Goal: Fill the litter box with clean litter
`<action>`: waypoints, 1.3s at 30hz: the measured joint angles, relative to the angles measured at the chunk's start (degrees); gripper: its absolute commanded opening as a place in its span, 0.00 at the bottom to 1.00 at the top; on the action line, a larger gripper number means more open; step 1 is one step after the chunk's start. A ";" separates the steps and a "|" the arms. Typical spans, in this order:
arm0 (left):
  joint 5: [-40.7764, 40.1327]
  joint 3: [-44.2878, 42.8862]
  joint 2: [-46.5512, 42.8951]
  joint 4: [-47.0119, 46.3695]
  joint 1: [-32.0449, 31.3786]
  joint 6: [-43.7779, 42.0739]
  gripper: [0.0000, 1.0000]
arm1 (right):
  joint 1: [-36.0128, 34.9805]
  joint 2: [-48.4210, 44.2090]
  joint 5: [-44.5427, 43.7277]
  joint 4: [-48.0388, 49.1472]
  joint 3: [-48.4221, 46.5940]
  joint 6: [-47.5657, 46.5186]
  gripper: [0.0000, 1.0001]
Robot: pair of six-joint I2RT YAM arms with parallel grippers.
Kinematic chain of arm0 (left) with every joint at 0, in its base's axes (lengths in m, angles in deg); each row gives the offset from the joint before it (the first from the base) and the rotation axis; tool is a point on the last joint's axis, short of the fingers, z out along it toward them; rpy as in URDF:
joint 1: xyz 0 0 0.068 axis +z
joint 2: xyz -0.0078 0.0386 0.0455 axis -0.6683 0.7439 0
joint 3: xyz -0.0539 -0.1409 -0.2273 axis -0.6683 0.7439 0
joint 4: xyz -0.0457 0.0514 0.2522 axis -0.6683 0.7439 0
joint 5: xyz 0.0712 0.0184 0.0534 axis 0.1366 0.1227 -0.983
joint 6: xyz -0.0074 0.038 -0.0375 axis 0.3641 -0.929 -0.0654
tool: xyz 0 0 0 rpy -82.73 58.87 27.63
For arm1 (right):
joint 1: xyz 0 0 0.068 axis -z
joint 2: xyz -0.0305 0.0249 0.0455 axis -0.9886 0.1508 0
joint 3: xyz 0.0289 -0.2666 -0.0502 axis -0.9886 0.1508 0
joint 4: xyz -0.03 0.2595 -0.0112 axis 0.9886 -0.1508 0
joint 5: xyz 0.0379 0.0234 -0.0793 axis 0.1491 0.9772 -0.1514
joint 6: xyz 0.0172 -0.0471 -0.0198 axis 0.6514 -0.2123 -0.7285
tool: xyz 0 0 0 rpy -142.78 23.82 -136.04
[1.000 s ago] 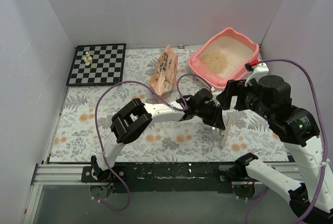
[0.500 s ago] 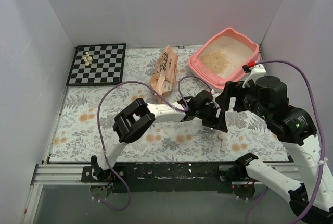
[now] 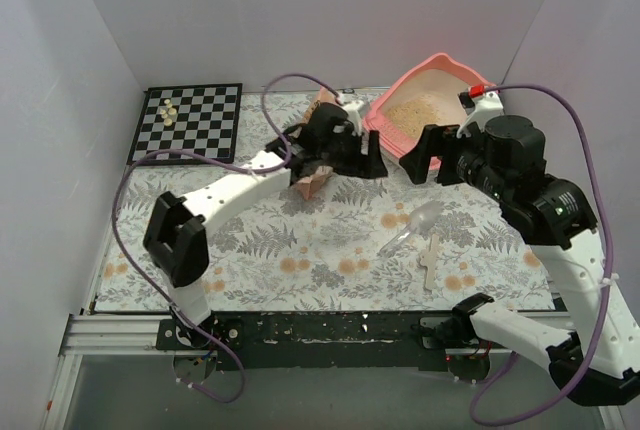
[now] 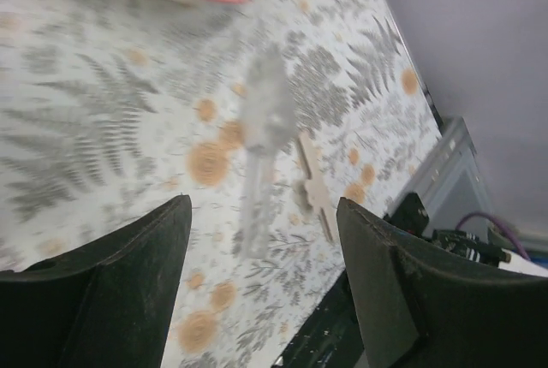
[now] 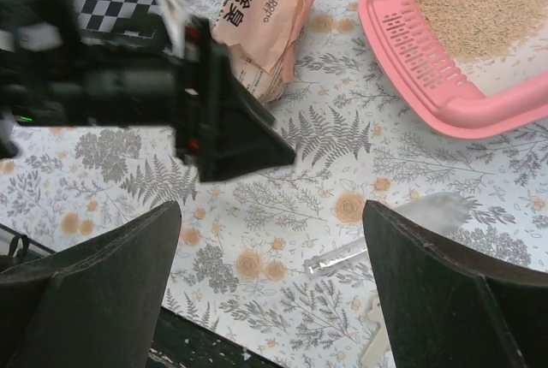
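While both grippers hang open and empty, the clean litter [image 5: 488,8] sits in the litter box [image 5: 428,77] ahead of them.
The left gripper [image 4: 264,214] has its fingers spread around nothing; the clear scoop [image 4: 261,128] lies flat on the flowered table [image 3: 250,240] beyond its tips, apart from them. The right gripper [image 5: 272,210] gapes even wider. The pink box is ahead and to the right of its fingers, and the orange bag [image 5: 274,8] is ahead to the left.

Pink litter box [image 3: 386,132], tan clean litter [image 3: 414,112] inside
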 measured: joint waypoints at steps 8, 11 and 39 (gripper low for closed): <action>-15.85 1.90 -16.57 10.73 5.90 -6.03 0.72 | 0.00 14.71 1.84 6.93 -2.82 3.06 0.94; -22.69 1.90 -18.25 12.57 6.14 -8.79 0.75 | 0.00 19.56 3.58 8.90 -2.36 4.13 0.94; -38.58 -25.18 22.93 12.70 14.84 -24.30 0.00 | 0.00 4.11 9.22 14.84 19.39 5.25 0.93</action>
